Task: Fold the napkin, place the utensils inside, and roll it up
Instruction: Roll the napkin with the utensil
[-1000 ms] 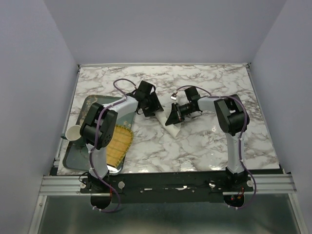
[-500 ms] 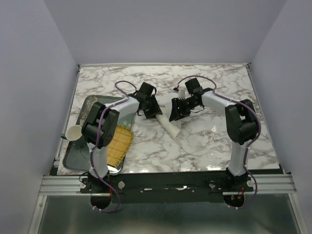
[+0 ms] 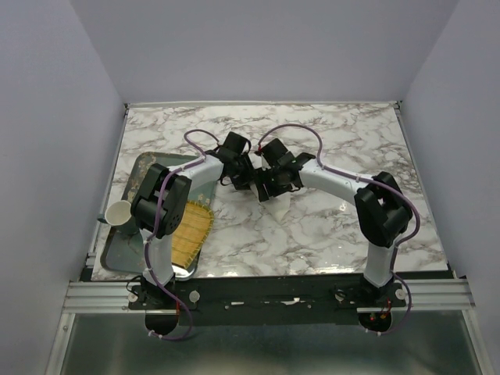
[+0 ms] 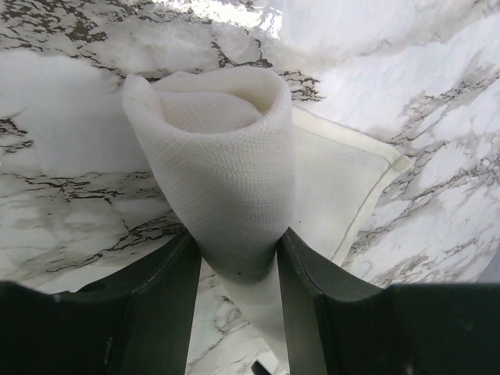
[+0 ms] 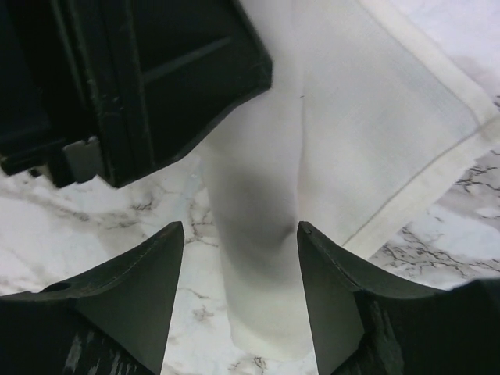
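Midway between the counter's (image 3: 328, 226) near and far edges, the left fingers (image 4: 172, 289) are clamping one end of the part-rolled napkin (image 4: 234, 187) while the right fingers (image 5: 137, 289), spread apart, are straddling its long axis.

One napkin (image 4: 226, 172) at centre. Two grippers there: left gripper (image 4: 238, 266), right gripper (image 5: 241, 273). One tray (image 3: 117, 254) at eight o'clock, one mat (image 3: 191, 226) on it; one cup (image 3: 119, 212) at nine o'clock. One table (image 3: 336, 226).
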### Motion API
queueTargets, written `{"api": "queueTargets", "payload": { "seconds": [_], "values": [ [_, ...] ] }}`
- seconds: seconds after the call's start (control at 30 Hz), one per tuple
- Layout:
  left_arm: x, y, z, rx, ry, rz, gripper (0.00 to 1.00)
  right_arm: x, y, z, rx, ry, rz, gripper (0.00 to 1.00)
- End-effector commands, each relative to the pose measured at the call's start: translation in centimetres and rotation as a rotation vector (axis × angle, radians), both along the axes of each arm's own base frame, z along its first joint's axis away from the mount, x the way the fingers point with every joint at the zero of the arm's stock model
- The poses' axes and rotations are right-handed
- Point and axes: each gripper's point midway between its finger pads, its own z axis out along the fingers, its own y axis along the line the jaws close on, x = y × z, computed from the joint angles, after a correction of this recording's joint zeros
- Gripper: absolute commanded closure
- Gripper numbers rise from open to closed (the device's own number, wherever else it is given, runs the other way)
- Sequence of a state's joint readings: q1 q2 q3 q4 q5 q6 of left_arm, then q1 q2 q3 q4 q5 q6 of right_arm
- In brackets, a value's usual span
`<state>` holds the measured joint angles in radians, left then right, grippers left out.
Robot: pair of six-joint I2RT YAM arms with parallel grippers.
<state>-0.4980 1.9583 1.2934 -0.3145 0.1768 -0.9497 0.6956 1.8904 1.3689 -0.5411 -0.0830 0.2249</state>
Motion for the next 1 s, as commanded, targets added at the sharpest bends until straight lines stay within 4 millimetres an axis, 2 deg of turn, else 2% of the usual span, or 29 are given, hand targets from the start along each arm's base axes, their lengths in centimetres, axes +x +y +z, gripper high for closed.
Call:
{"api": "queueTargets", "payload": {
  "seconds": [0.0,0.2,0.4,0.5,0.53,0.63,0.73,0.8,0.83,0.87,0.93,0.97],
  "values": [
    [-0.6,-0.4,-0.3,-0.02,0.018,-0.009,0.5,2.3,-0.6,-1.3,-0.113,-0.113,-0.115,0.32],
    [-0.9,-0.5,-0.6,-0.033,0.029,-0.001,0.51,1.9,0.8,-2.5,-0.143,-0.124,-0.093,0.31],
    [-1.0,-0.6,-0.5,-0.044,0.032,0.004,0.5,1.1,0.5,-4.8,-0.17,-0.089,-0.11,0.32],
    [-1.0,-0.4,-0.1,-0.047,0.021,0.007,0.48,0.8,0.5,-5.2,-0.148,-0.087,-0.106,0.35],
    [-1.1,-0.3,0.0,-0.051,0.019,0.012,0.47,0.2,0.3,-5.8,-0.132,-0.057,-0.101,0.42],
    [-1.0,-0.1,0.4,-0.066,0.008,0.023,0.44,0.1,0.1,-6.0,-0.073,-0.035,-0.115,0.59],
    [-0.7,0.4,0.9,-0.081,-0.006,0.036,0.41,0.0,-0.5,-6.3,-0.042,-0.017,-0.116,0.69],
    [-0.4,1.1,1.2,-0.076,-0.024,0.046,0.4,0.1,-0.8,-6.3,-0.001,-0.005,-0.116,0.74],
    [-0.4,1.5,1.5,-0.073,-0.031,0.051,0.38,-0.1,-0.5,-5.9,0.04,0.005,-0.097,0.75],
    [-0.3,1.7,1.8,-0.074,-0.045,0.048,0.37,0.6,-0.6,-5.5,0.08,-0.005,-0.101,0.75],
    [-0.1,2.6,2.5,-0.057,-0.065,0.051,0.35,-0.2,-0.5,-5.7,0.155,0.047,-0.058,0.75],
    [-0.1,2.8,2.8,-0.051,-0.077,0.051,0.34,0.4,-0.8,-5.7,0.199,0.059,-0.056,0.75]
  ]
}}
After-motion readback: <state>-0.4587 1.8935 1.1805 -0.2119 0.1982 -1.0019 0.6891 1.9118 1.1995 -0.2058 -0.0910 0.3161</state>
